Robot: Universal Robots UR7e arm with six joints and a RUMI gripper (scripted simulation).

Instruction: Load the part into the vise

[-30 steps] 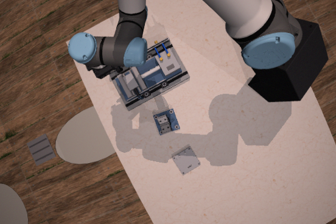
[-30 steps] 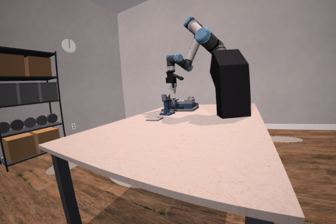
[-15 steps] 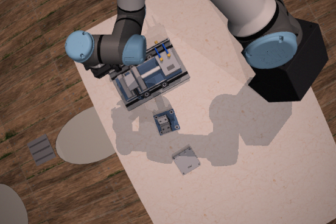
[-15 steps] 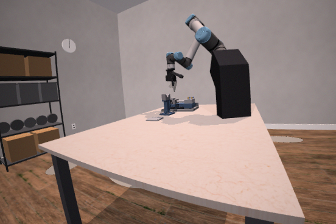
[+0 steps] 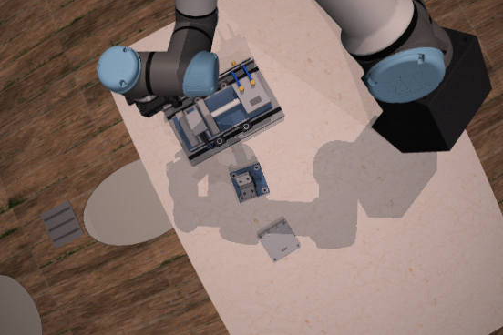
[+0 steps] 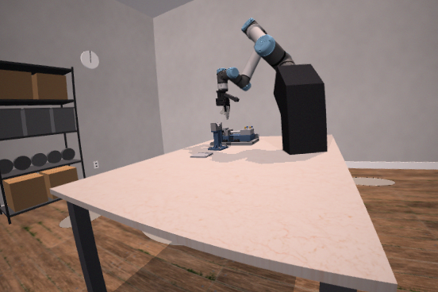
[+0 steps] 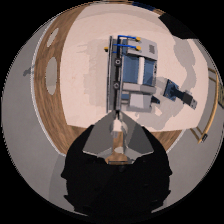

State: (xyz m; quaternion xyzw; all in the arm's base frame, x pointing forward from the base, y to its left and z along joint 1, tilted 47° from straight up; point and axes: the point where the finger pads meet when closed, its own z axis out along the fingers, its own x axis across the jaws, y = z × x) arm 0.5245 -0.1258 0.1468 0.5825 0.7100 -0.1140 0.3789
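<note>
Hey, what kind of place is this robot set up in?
Probably a small workshop or machining test cell. A grey arm with blue joint caps stands over a blue and grey vise on a pale marble-look table, and a black metal shelf rack holding cardboard boxes stands by the wall.
</note>
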